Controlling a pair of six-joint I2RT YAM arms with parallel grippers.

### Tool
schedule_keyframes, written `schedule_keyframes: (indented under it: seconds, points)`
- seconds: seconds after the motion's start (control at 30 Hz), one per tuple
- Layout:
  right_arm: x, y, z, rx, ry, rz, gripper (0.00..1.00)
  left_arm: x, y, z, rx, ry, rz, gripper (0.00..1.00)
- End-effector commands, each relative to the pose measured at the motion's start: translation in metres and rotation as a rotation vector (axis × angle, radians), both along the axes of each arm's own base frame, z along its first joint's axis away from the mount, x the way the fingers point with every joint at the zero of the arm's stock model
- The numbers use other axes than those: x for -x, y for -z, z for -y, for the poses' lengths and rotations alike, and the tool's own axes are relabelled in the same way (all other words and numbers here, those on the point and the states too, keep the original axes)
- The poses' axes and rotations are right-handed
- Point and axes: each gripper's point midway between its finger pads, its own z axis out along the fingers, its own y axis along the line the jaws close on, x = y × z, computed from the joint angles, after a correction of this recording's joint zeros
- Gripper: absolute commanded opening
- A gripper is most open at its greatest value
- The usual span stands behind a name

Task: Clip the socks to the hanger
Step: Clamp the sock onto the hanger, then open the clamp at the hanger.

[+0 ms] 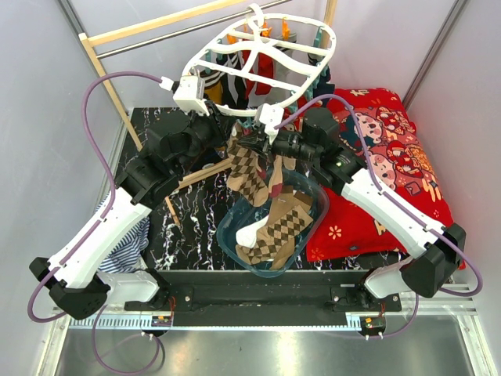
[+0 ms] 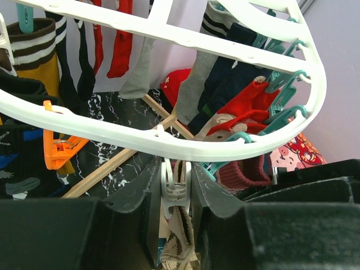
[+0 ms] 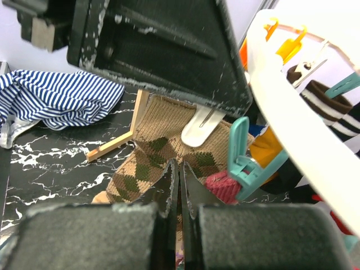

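Left wrist, left gripper (image 2: pixel 175 188) pinching clip (image 2: pixel 171 197), argyle sock (image 2: pixel 180 239) below

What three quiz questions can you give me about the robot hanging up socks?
1. True or false: the left gripper is squeezing a white clip under the hanger rim.
2. What pattern is on the sock pinched by the right gripper? A stripes, B brown diamonds, C polka dots.
3. Fill in the gap: the socks not yet hung lie in the clear ____.

Key: 1 true; 2 B; 3 tub.
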Motion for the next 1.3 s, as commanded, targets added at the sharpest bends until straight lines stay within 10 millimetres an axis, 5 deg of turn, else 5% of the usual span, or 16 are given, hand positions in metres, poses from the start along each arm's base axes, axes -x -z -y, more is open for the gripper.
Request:
schedule_keyframes:
  seconds: [0.0, 0.13, 0.33, 0.57, 0.8, 1.13, 1.17, 1.2, 1.27]
  points:
    - [-0.007, -0.034, 0.004, -0.048, 0.035, 0.08, 0.0, 0.004, -0.017, 0.002, 0.037, 0.023, 0.03, 0.0]
    - [-0.008, -0.036, 0.004, -0.052, 0.035, 0.084, 0.0, 0.004, -0.019, 0.003, 0.041, 0.024, 0.031, 0.06]
    - [-0.008, -0.037, 0.004, -0.057, 0.042, 0.086, 0.0, 0.008, -0.026, -0.004, 0.046, 0.011, 0.052, 0.51]
    - [-0.009, -0.04, 0.006, -0.069, 0.049, 0.091, 0.0, 0.018, -0.039, -0.019, 0.048, -0.007, 0.084, 0.83]
    - [-0.01, -0.038, 0.011, -0.067, 0.081, 0.089, 0.0, 0.028, -0.05, -0.062, 0.019, -0.085, 0.124, 0.84]
    - [-0.008, -0.037, 0.014, -0.069, 0.086, 0.084, 0.0, 0.009, -0.021, -0.114, -0.112, -0.14, 0.207, 0.84]
    - [-0.009, -0.036, 0.015, -0.069, 0.087, 0.084, 0.0, 0.004, -0.005, -0.116, -0.164, -0.146, 0.208, 0.84]
    - [-0.008, -0.036, 0.015, -0.069, 0.086, 0.082, 0.0, 0.007, -0.016, -0.117, -0.161, -0.151, 0.276, 0.84]
    - [-0.009, -0.036, 0.015, -0.071, 0.087, 0.082, 0.0, 0.003, -0.009, -0.119, -0.22, -0.158, 0.329, 0.84]
